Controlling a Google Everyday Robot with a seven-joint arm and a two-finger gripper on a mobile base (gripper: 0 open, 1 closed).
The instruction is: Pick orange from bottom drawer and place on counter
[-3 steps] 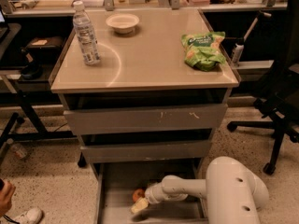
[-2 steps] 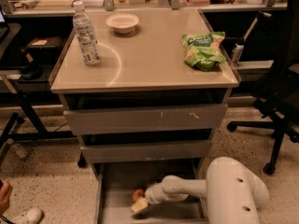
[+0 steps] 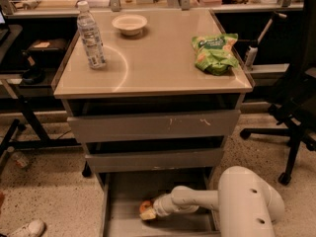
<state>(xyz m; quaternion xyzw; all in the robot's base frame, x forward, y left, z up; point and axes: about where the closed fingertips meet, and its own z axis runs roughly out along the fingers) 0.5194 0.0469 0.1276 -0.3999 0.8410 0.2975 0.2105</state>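
The bottom drawer (image 3: 129,186) is pulled open below two shallower grey drawers. The orange (image 3: 145,207) lies on its grey floor near the front. My gripper (image 3: 149,212) reaches into the drawer from the right on a white arm and sits right at the orange, which shows partly behind it. The beige counter (image 3: 158,63) forms the cabinet's top.
On the counter stand a water bottle (image 3: 91,36) at the left, a white bowl (image 3: 129,24) at the back and a green snack bag (image 3: 214,52) at the right. A black office chair (image 3: 296,107) is at the right. A desk frame (image 3: 19,107) stands at the left.
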